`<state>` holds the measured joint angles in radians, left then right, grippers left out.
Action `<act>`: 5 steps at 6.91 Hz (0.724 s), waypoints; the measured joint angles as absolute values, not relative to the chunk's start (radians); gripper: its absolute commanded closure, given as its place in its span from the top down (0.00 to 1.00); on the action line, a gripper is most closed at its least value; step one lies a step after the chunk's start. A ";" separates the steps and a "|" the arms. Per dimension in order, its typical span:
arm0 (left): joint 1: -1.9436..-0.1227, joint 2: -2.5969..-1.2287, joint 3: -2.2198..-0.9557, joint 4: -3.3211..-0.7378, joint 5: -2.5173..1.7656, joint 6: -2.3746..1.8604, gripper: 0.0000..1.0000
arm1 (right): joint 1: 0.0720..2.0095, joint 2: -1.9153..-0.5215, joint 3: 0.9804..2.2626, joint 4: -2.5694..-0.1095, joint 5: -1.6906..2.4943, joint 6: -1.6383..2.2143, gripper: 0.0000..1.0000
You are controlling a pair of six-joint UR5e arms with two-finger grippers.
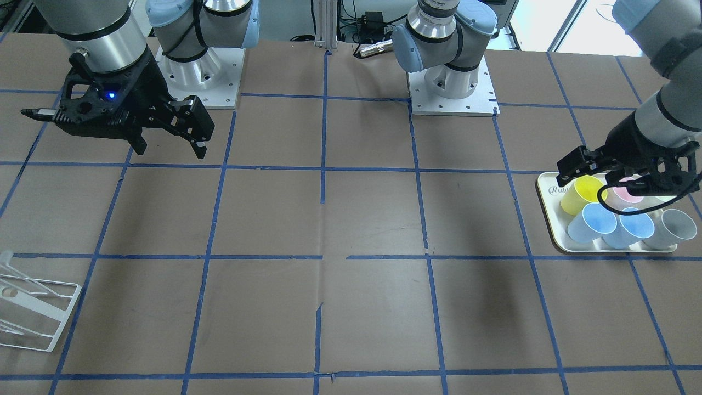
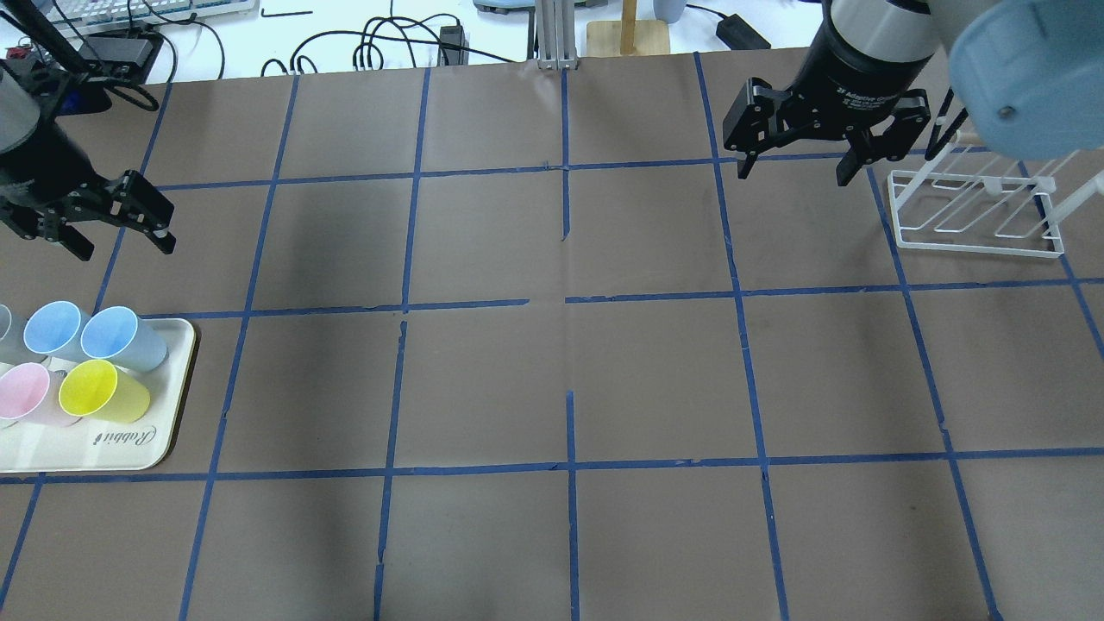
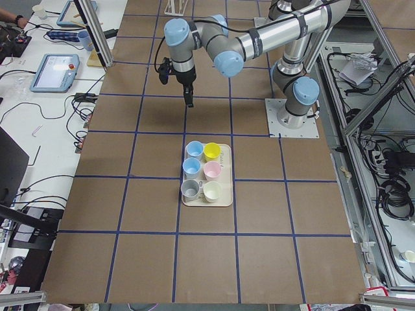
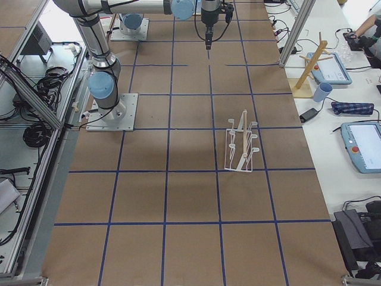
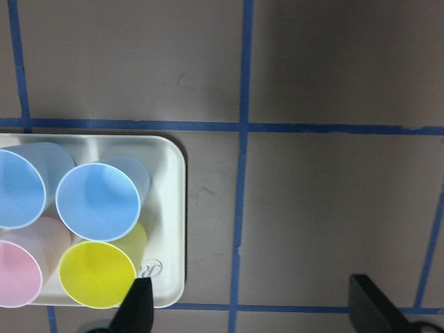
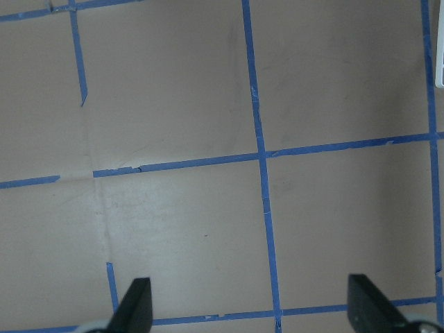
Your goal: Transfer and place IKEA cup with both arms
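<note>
The desk [image 2: 552,388] is covered in brown paper, taped into squares by a blue tape grid [image 2: 567,297]. Past its 12 o'clock edge in the overhead view runs a white bench with cables [image 2: 371,43]. At the 9 o'clock edge sits a cream tray [image 2: 129,453] holding 6 cups, mouths up. The IKEA cup [image 2: 121,338] stands in the tray's 1 o'clock corner. The blue twin [image 2: 53,329] is just beside it at 9 o'clock, the yellow cup [image 2: 95,390] at 6 o'clock, and the pink cup [image 2: 24,397] beside that. The left pincer [image 2: 127,250] hangs at 12 o'clock from the tray, raised off the desk, its fingers spread wide and holding nothing. The right pincer [image 2: 793,176] hangs at 1 o'clock on the desk, also wide apart with nothing in it. A white wire rack [image 2: 975,216] sits just beside it at 3 o'clock. Between tray and rack lie bare paper squares.
</note>
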<state>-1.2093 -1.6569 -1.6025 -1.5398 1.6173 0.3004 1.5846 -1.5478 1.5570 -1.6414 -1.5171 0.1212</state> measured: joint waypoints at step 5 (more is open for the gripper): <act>-1.503 -1.565 -1.573 -1.620 1.576 0.120 1.00 | 1.585 -1.548 1.557 -1.641 -1.517 0.121 1.00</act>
